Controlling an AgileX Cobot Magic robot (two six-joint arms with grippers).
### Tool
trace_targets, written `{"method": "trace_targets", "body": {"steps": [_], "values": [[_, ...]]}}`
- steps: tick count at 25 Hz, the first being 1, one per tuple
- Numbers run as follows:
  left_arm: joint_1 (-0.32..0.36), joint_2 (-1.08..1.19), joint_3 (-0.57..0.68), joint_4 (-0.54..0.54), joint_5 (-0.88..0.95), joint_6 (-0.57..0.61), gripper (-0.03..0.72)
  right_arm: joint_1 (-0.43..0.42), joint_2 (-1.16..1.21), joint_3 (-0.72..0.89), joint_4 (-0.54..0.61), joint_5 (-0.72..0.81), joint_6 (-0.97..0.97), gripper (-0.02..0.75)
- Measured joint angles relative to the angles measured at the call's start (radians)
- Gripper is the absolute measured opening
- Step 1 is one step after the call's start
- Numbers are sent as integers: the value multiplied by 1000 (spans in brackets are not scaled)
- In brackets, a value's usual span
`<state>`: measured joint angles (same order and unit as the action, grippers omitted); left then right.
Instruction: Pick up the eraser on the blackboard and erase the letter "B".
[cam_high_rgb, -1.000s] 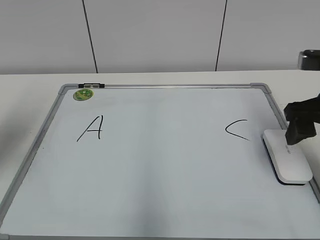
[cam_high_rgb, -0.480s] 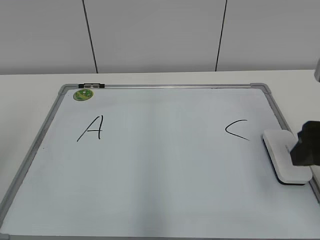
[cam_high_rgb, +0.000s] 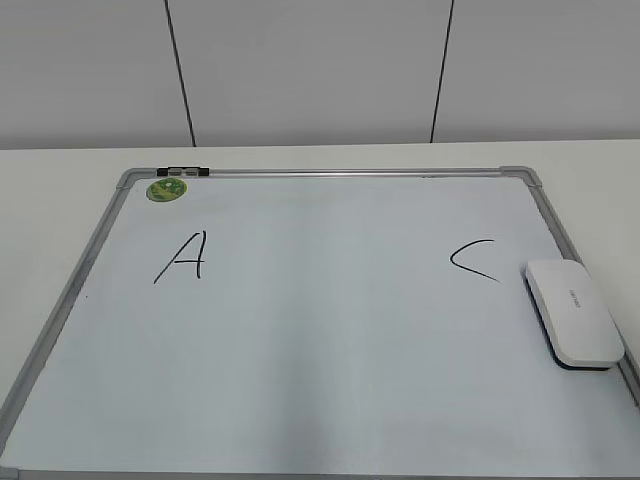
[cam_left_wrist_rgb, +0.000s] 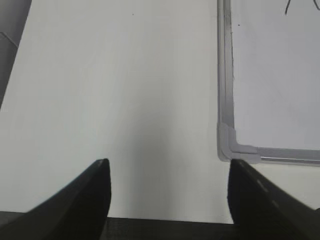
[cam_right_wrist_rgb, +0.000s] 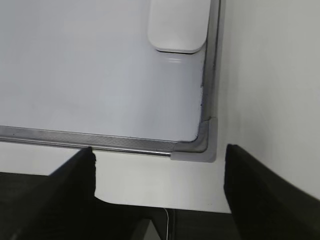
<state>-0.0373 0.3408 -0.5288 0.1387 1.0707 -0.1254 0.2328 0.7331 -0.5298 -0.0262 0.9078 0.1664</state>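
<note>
— What has changed?
— The right arm has left the exterior view; the eraser (cam_high_rgb: 572, 312) lies alone at the blackboard (cam_high_rgb: 300, 420) right edge.
— Writing?
— "A" (cam_high_rgb: 183, 256) and "C" (cam_high_rgb: 475, 260); eraser's lettering unreadable.
— Claws?
— Left gripper (cam_left_wrist_rgb: 167, 187) and right gripper (cam_right_wrist_rgb: 159, 172) both wide, empty.

The big middle of the blackboard (cam_high_rgb: 320, 330) is bare, so a gripper could slide there freely. The eraser (cam_high_rgb: 572, 313) lies flat near the right edge of the blackboard, just beside the letter C (cam_high_rgb: 474, 260). A round green magnet (cam_high_rgb: 166, 189) sits at the board's far left corner, above the letter A (cam_high_rgb: 182, 256).
</note>
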Motion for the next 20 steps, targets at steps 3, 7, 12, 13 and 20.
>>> {"method": "trace_targets", "body": {"steps": [3,7,12,13,20], "values": [[0,-37,4,1,7,-1,544,0,-120,20,-21,38,0,592],[-18,-41,10,1,10,-1,541,0,-292,24,-30,55,-19,592],[-36,-41,10,1,10,-3,517,0,-410,24,-24,67,-137,592],[-40,-41,10,1,10,-3,515,0,-425,24,-23,71,-147,592],[-45,-41,10,1,10,-3,510,0,-450,30,-21,216,-166,592]]}}
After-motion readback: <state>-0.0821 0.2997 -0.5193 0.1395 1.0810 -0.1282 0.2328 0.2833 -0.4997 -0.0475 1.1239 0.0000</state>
